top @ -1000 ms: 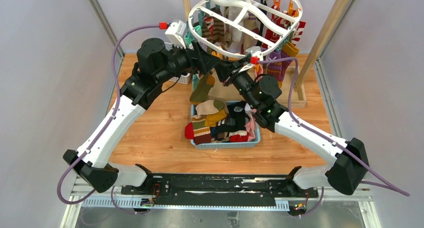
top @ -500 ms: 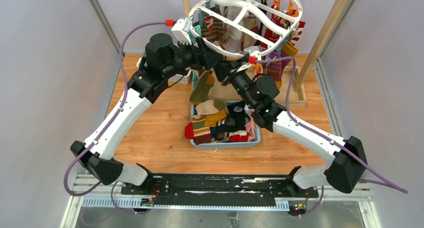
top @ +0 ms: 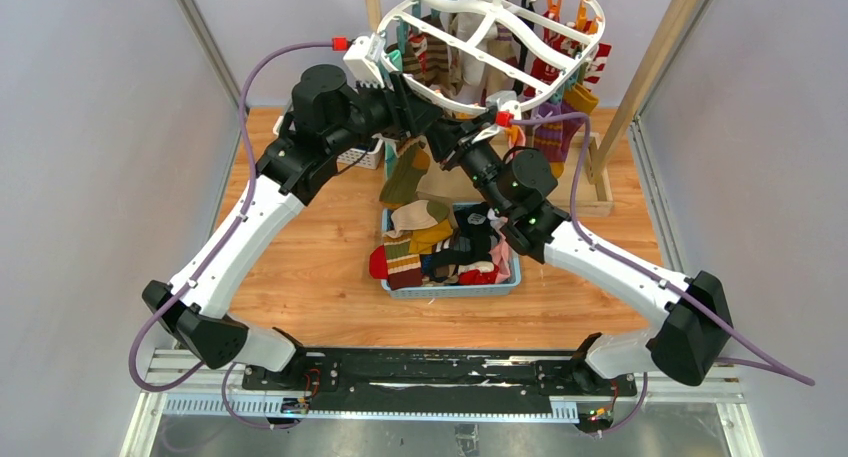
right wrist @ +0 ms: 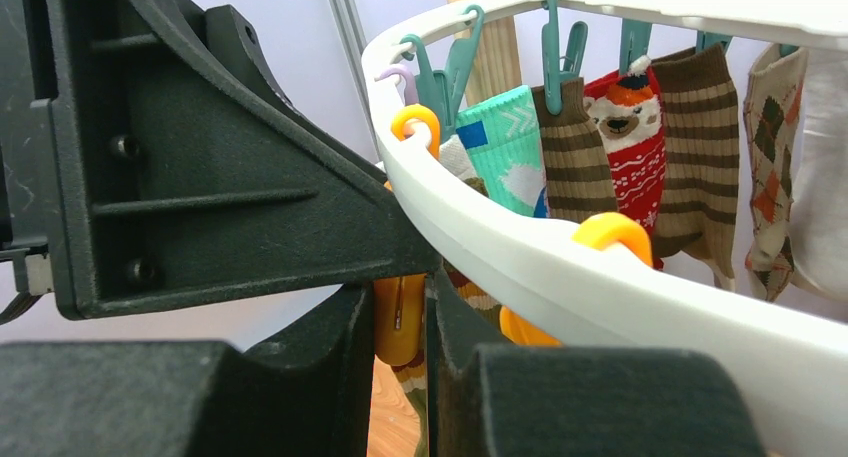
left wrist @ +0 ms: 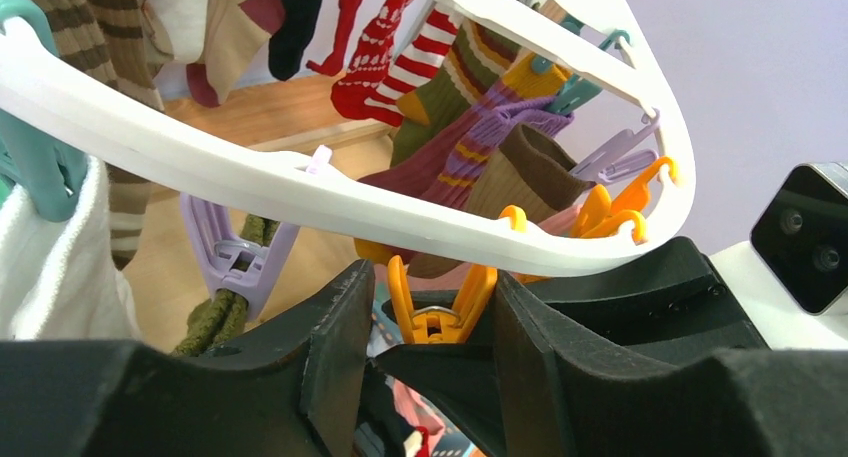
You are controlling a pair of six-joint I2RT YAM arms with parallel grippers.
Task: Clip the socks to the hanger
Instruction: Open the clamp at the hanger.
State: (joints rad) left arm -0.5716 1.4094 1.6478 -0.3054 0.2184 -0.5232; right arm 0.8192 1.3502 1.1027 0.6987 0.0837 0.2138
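White plastic fills both wrist views. It is the hanger point(left wrist: 250, 167), which hangs at the far middle of the wooden table point(top: 310, 267), by the wooden rack point(top: 655, 62). Both my arms are stretched up to its near rim. Many socks point(right wrist: 630, 142) are clipped along the rim, among them a red one with a bear face, brown striped ones and a mint green one. More socks lie in a heap in the blue basket point(top: 450, 290), which stands on the table below the hanger, between the two arms.

The right gripper point(right wrist: 398, 312) is just under the rim. Its fingers are pressed together on an orange clothespin point(right wrist: 400, 322), which fills the narrow gap between them.

The left gripper point(left wrist: 430, 287) has its fingers spread. An orange clip point(left wrist: 440, 307) stands upright between them, with its two handles apart like a V, each just beside a finger. I cannot tell if the fingers touch it. I also cannot tell if it is the same clothespin that the right gripper pinches. In the right wrist view the black body of the left gripper sits just beside the orange clothespin. Left of the orange clip, a purple clothespin point(left wrist: 240, 262) hangs from the rim and holds an olive sock point(left wrist: 212, 322).
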